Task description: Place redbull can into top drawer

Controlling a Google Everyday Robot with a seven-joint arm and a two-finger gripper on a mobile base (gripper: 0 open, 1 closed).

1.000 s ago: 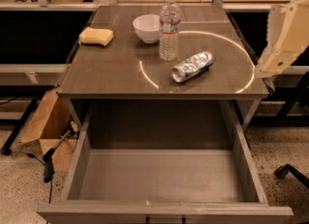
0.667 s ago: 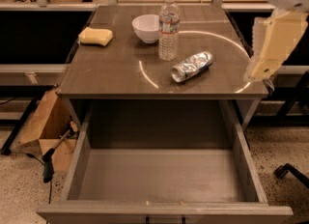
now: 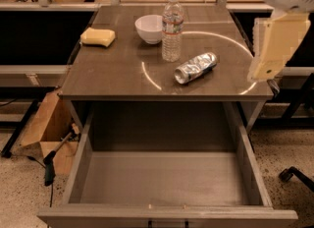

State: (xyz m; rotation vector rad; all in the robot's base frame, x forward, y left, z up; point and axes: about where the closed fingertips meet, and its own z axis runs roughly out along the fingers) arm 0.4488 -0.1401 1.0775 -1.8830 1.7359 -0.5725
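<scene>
One end effector (image 3: 269, 70) — seemingly tilted — hangs right of the redbull can (image 3: 196, 68).

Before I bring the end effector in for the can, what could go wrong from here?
1. The redbull can lies on its side on the table, so a nudge may roll it out of the grasp, possibly toward the table's edge instead of into the open top drawer.
2. The upright water bottle stands close behind the can. A sweep by the end effector, now at the table's right edge, could topple it.
</scene>
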